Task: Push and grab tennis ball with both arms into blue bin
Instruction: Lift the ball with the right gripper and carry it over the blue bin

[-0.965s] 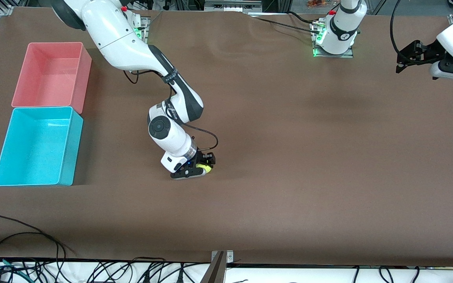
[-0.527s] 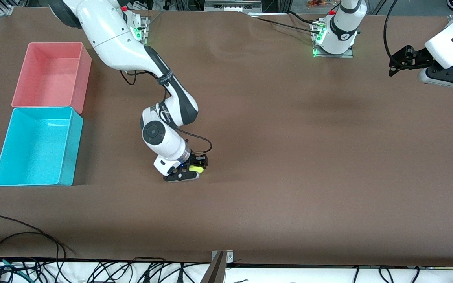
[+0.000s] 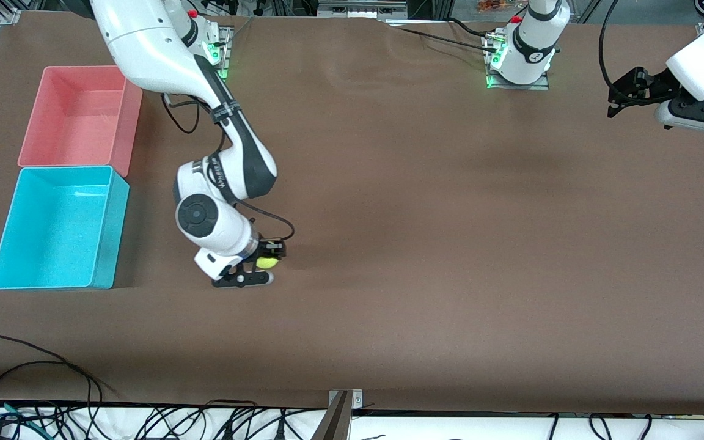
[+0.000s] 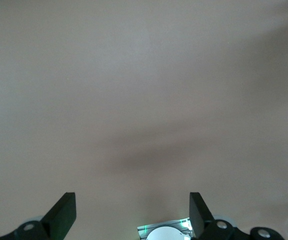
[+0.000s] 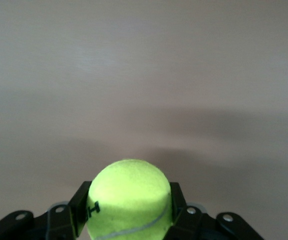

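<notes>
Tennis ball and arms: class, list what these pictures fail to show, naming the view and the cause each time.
- Tennis ball: front view, partly covered by the right claw shut on it; lettering too small.
- Ball's lettering: right wrist view, cut short by a finger.
- Left claw: front view, its arm is cut off by the picture's edge.

Fuzzy tennis ball, matt table

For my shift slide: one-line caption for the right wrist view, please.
Right gripper shut on the tennis ball, dark lettering showing, above the brown table.
</notes>
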Controlling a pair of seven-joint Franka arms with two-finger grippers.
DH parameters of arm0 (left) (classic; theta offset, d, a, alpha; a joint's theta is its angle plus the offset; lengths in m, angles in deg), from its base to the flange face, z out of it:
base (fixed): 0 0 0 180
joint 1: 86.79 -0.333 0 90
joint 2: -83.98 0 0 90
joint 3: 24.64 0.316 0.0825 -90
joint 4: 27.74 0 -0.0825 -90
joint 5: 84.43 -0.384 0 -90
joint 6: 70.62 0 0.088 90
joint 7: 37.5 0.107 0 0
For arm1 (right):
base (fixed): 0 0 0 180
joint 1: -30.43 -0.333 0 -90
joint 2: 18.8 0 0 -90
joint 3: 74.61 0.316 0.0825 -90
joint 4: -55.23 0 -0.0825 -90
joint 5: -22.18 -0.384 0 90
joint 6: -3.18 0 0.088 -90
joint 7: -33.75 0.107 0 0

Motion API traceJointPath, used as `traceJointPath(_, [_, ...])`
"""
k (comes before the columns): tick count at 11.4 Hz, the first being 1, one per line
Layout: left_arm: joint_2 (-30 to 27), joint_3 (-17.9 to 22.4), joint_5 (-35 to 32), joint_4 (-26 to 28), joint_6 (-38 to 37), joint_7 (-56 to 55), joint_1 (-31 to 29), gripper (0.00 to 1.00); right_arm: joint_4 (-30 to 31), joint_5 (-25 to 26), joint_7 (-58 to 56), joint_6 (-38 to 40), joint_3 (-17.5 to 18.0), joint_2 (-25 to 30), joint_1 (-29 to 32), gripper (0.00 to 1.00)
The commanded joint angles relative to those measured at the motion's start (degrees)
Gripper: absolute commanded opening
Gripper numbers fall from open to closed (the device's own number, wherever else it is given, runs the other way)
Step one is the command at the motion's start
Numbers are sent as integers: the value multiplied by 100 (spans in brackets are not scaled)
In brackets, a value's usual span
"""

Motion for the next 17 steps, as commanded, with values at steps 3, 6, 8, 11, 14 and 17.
traceJointPath(3, [93, 32, 89, -231, -139, -47, 40, 100, 83, 31, -696, 1362, -811, 607, 3, 0])
traceJointPath(6, [84, 32, 89, -222, -139, -38, 14, 100, 206, -31, -1514, 1583, -1208, 765, 299, 0])
traceJointPath(8, [93, 32, 89, -222, -148, -47, 14, 100, 355, -161, -1918, 1707, -1209, 905, 730, 0])
traceJointPath(11, [84, 32, 89, -222, -148, -65, 23, 100, 523, -198, -2559, 1830, -1235, 1099, 1152, 0])
traceJointPath(14, [84, 32, 89, -222, -148, -73, 23, 100, 637, -198, -3069, 1848, -1313, 1143, 1610, 0])
traceJointPath(17, [84, 23, 89, -222, -174, -82, 23, 100, 716, -136, -3623, 1795, -1376, 1117, 2005, 0])
